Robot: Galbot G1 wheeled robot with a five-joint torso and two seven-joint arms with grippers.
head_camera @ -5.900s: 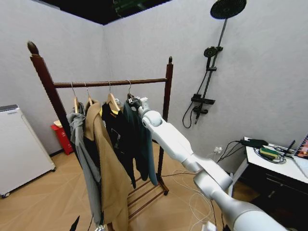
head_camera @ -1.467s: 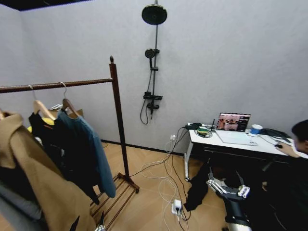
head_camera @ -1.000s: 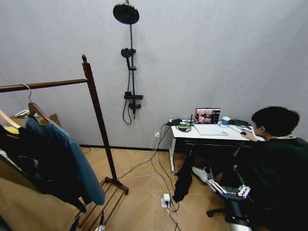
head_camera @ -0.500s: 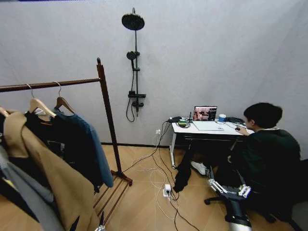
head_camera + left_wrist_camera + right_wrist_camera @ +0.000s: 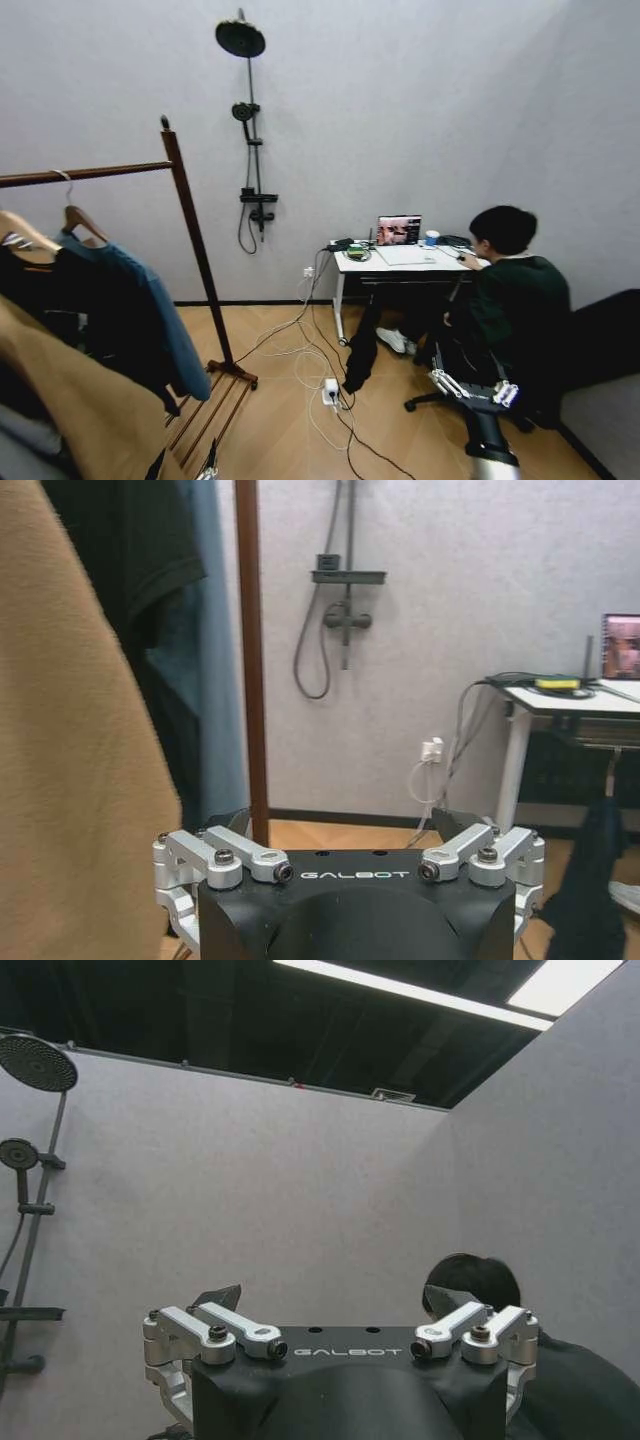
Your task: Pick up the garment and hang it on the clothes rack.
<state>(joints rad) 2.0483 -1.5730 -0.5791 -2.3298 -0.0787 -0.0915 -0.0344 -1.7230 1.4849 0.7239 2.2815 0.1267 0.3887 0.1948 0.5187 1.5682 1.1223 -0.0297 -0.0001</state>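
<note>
The teal-blue garment (image 5: 165, 320) hangs on a wooden hanger (image 5: 75, 216) from the bar of the clothes rack (image 5: 198, 255), at its right end beside the upright. In the left wrist view the garment (image 5: 215, 680) shows next to the rack's upright (image 5: 250, 660). My right gripper (image 5: 475, 390) is low at the right, far from the rack, open and holding nothing; its wrist view shows the right gripper (image 5: 332, 1298) pointing up at a wall. My left gripper (image 5: 340, 825) is open and holding nothing, close to the hanging clothes.
A black jacket (image 5: 60, 300) and a long tan coat (image 5: 70, 400) hang left of the garment. A black shower stand (image 5: 248, 150) is on the back wall. A white desk (image 5: 400, 262) with a laptop (image 5: 399, 229) stands to the right. Cables and a power strip (image 5: 328, 390) lie on the floor.
Some seconds ago my right gripper was up at the garment's hanger on the bar; now it is low and away. The camera has turned right, so the rack sits at the left edge.
</note>
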